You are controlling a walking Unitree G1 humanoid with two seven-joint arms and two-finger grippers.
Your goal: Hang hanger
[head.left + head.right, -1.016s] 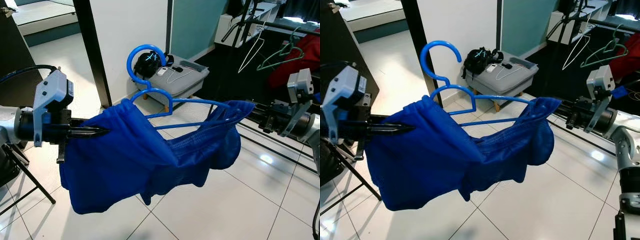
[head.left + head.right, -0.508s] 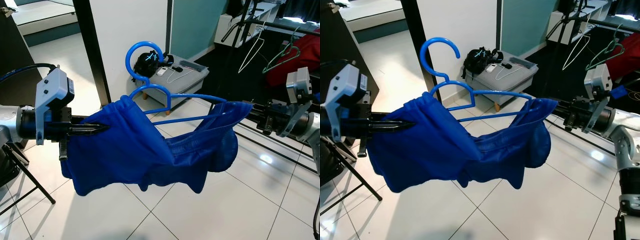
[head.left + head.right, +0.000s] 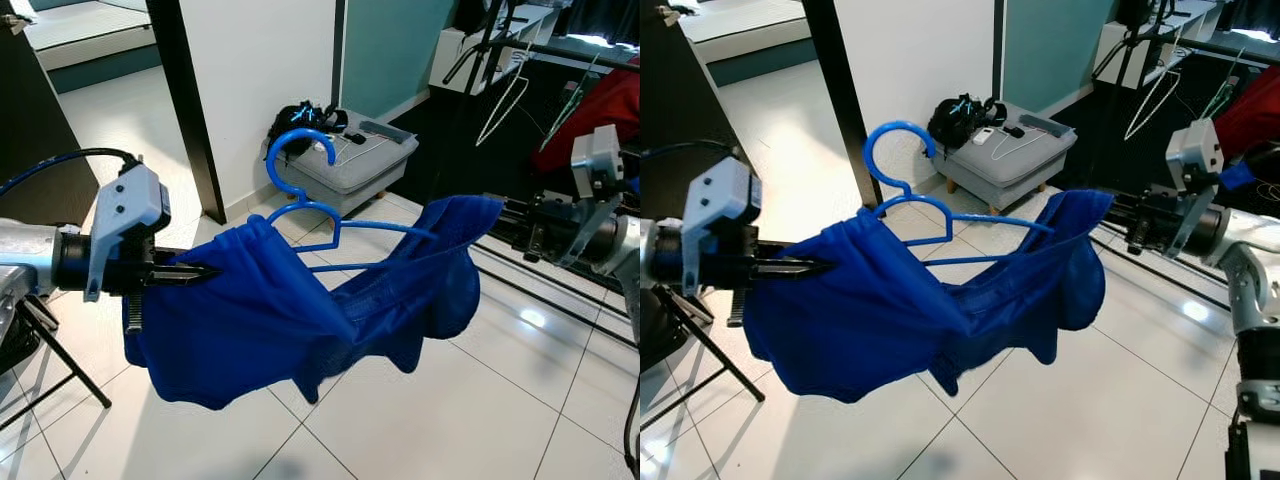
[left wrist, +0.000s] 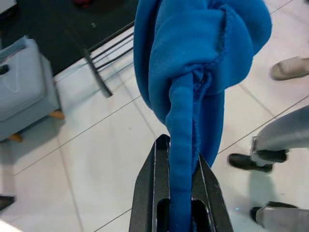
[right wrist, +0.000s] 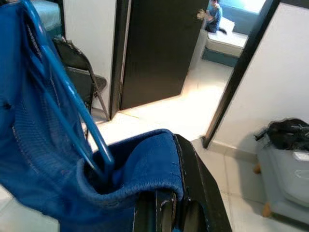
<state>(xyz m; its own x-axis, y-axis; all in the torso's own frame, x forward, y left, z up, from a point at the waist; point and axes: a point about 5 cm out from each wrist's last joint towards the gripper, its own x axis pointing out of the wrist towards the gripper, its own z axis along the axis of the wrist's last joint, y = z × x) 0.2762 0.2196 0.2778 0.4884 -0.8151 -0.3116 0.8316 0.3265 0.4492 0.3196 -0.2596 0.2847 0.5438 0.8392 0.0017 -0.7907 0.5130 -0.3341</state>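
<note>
1. Stretched in mid-air between the two tools: a blue plastic hanger (image 3: 330, 210) carrying a blue mesh fabric garment (image 3: 300, 310), above the white tiled floor (image 3: 480, 400).
2. Left tool (image 4: 181, 191), at the garment's left end: narrow, black fingers (image 4: 147, 193) pinched on a bunched fold of the blue cloth.
3. Right tool (image 5: 174, 212), at the garment's right end: closed over the cloth's hem, with the hanger's blue arm running just beside that grip.
4. Hanger hook curled upward and tilted toward the left, poking out above the cloth's left half; lower bar and one shoulder showing bare between the two raised ends.
5. Garment sagging in the middle, a deep pouch drooping below the left tool, a smaller lobe below the right end; fine mesh weave visible near the right.
6. Behind: grey padded storage box (image 3: 365, 165) on small wooden feet against a white wall, with a black bag (image 3: 300, 118) on it.
</note>
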